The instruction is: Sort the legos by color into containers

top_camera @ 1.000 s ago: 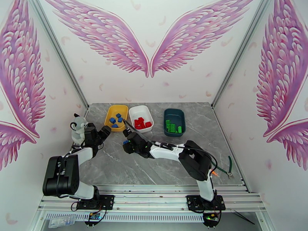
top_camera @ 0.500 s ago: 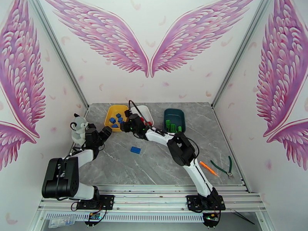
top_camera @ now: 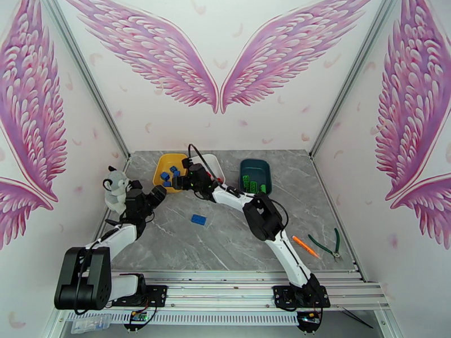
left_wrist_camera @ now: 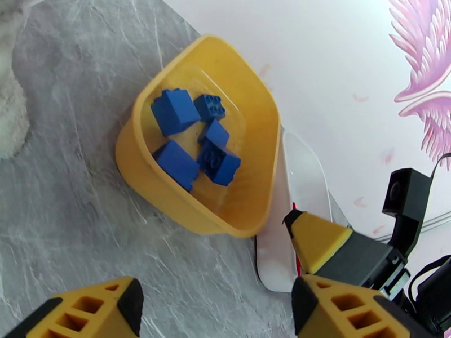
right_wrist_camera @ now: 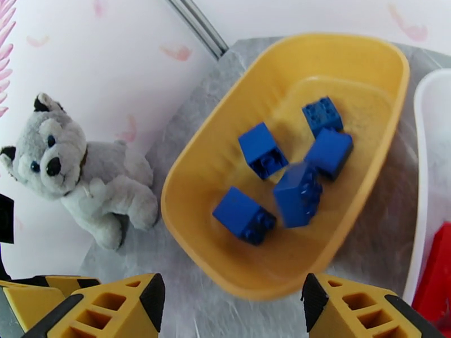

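White walls painted with large pink wings (top_camera: 169, 52) close in the booth on the left, far and right sides. A grey marbled table (top_camera: 225, 249) fills the floor of it.

The right arm (top_camera: 265, 221) reaches from its base at the near right across to the far left. The right gripper (top_camera: 180, 181) hangs at the near right edge of the yellow tray (top_camera: 160, 163). Seen from its wrist, its jaws are spread wide with nothing between them, and the yellow pads (right_wrist_camera: 113, 305) touch nothing. The left arm (top_camera: 113, 238) lies along the left side. The left gripper (top_camera: 158, 194) sits just near of the yellow tray. Its jaws are also parted and empty above bare table.

Three trays stand in a row at the far edge: the yellow one on the left, a white tray (top_camera: 217, 163) touching it, and a dark teal tray (top_camera: 256, 164) well apart on the right. A plush husky (top_camera: 115, 187) sits against the left wall beside the left arm.

Five blue legos (right_wrist_camera: 262, 150) lie loose in the yellow tray, one of them blurred (right_wrist_camera: 297, 194). Green legos (top_camera: 253, 186) are in the teal tray. A red lego (right_wrist_camera: 437, 271) shows in the white tray. One flat blue brick (top_camera: 198, 219) lies alone on the table, near of the trays. Green-handled pliers (top_camera: 327, 243) and an orange pen (top_camera: 304, 245) rest at the near right.
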